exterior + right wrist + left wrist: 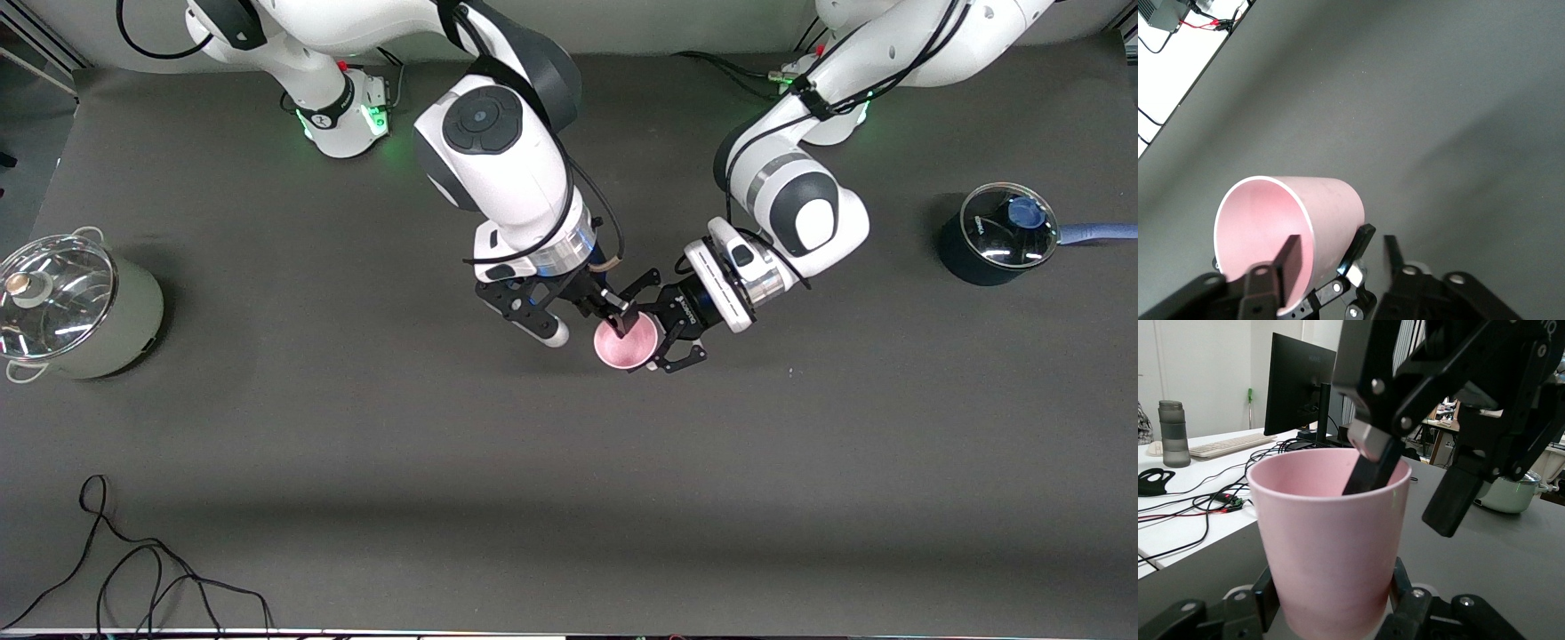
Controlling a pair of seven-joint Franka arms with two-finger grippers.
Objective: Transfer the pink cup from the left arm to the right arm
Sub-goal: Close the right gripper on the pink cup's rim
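The left gripper (669, 338), a black open-frame claw, is closed around the lower body of the pink cup (626, 342) and holds it above the middle of the table (569, 462), well clear of every edge. The right gripper (613, 318) meets the cup at its rim: one flat finger (1371, 463) reaches down inside the mouth and the other finger (1453, 500) stands outside the wall, so the rim sits between partly closed jaws; whether they already pinch the wall cannot be told. The table is covered by a dark grey mat, and loose black cables (133, 569) lie at its corner nearest the front camera at the right arm's end. The left wrist view shows a white desk (1198, 493) with a monitor (1298, 387), keyboard (1231, 445) and grey bottle (1173, 432) alongside. A pale green pot (76, 307) with a glass lid stands at the table edge at the right arm's end; a dark saucepan (996, 236) with a glass lid and blue knob stands near the edge at the left arm's end. The cup is empty. Both arms reach in from their bases, the right wrist pointing down over the cup, the left wrist approaching it sideways.
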